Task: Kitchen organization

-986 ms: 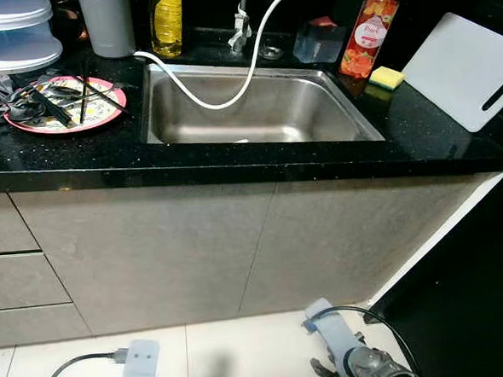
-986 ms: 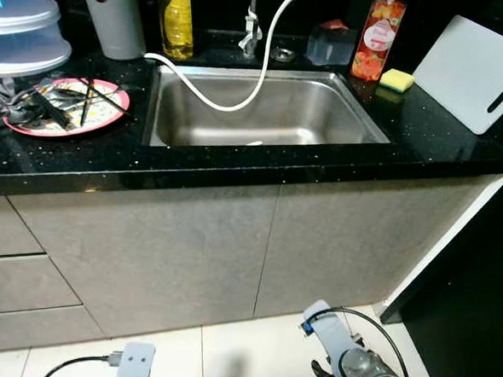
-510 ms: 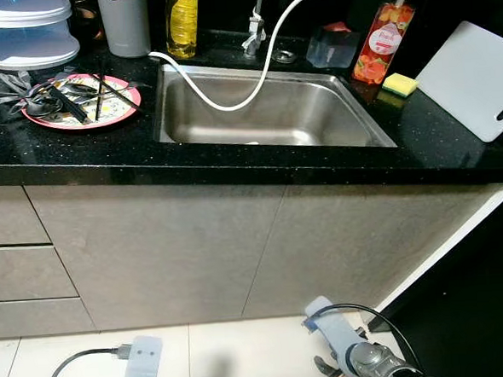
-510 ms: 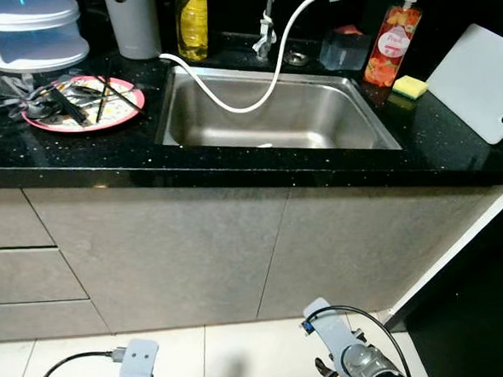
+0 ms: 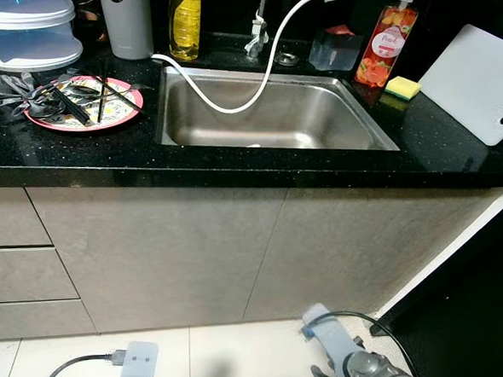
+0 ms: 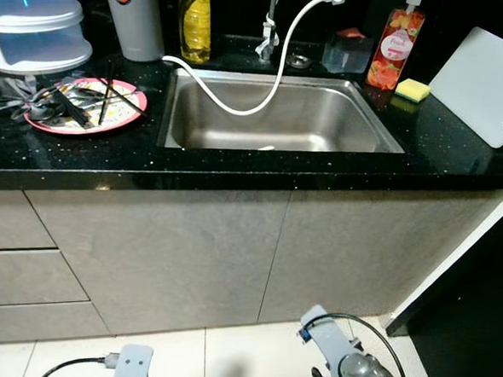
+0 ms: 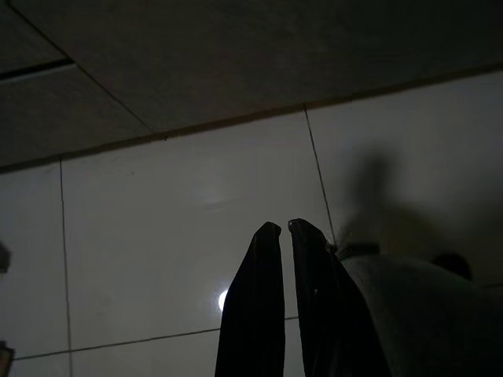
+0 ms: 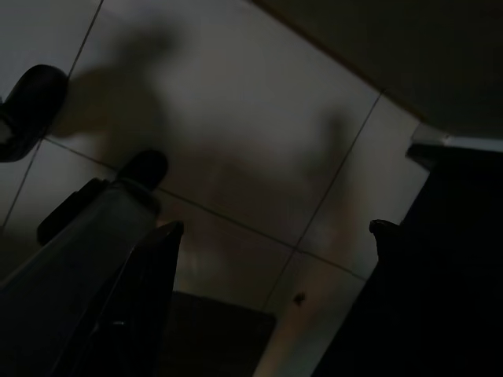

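**Counter and sink seen from above, both arms hung low**

Black stone counter (image 5: 78,152) is seen running across the upper part of the head views, with a steel sink (image 5: 273,119) set into it. A white hose (image 5: 254,86) is looped from the tap down over the sink's left rim. A pink plate (image 5: 84,103) loaded with dark utensils is placed to the left of the sink, and a white stacked container (image 5: 24,36) stands behind it. A grey jug (image 5: 129,23) and a bottle of yellow oil (image 5: 185,22) are lined up along the back. To the right of the sink a red soap dispenser (image 5: 376,48) is set beside a yellow sponge (image 5: 402,86), with a white cutting board (image 5: 475,81) leaned further right. Grey cabinet fronts (image 5: 238,249) are seen below.

Both arms are hung over the pale floor tiles (image 7: 181,228). The left gripper (image 7: 281,229) is shown with its fingers nearly closed, holding nothing. The right gripper (image 8: 275,236) is shown spread wide, nothing between its fingers.
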You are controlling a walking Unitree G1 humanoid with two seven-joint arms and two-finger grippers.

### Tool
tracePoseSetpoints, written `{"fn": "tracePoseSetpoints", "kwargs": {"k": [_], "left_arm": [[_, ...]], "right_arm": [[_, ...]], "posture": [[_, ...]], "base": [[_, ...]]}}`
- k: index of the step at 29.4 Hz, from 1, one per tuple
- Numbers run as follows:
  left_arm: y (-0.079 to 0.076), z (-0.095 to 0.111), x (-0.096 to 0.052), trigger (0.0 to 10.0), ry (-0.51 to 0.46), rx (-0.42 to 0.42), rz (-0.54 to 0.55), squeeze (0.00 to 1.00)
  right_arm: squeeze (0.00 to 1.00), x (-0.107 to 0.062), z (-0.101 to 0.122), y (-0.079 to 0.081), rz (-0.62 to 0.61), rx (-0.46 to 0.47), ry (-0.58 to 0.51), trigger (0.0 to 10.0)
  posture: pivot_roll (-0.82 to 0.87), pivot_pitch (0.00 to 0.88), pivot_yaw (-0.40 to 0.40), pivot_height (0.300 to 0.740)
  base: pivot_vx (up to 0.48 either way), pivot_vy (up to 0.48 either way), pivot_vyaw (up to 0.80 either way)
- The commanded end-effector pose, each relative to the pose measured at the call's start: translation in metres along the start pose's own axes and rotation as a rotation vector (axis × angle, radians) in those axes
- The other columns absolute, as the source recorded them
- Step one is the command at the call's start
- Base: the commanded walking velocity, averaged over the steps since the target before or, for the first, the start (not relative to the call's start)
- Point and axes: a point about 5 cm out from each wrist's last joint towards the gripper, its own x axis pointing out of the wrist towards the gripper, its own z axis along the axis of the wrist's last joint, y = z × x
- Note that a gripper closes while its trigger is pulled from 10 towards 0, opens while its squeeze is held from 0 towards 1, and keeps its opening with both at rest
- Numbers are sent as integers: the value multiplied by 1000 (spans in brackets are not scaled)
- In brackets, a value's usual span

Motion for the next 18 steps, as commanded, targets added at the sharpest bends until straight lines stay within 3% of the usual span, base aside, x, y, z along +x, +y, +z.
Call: {"fn": "tracePoseSetpoints", "kwargs": {"k": [1, 18], "left_arm": [[2, -14, -5, 10000, 68, 51, -29, 0], [8, -12, 1, 10000, 99, 88, -50, 0]], "right_arm": [[0, -2, -10, -6, -19, 15, 25, 10000], [0, -2, -9, -2, -23, 23, 14, 10000]], "posture": [[303, 0, -105, 740], [244, 0, -58, 740]], "base": [[0, 0, 0], [0, 0, 0]]}}
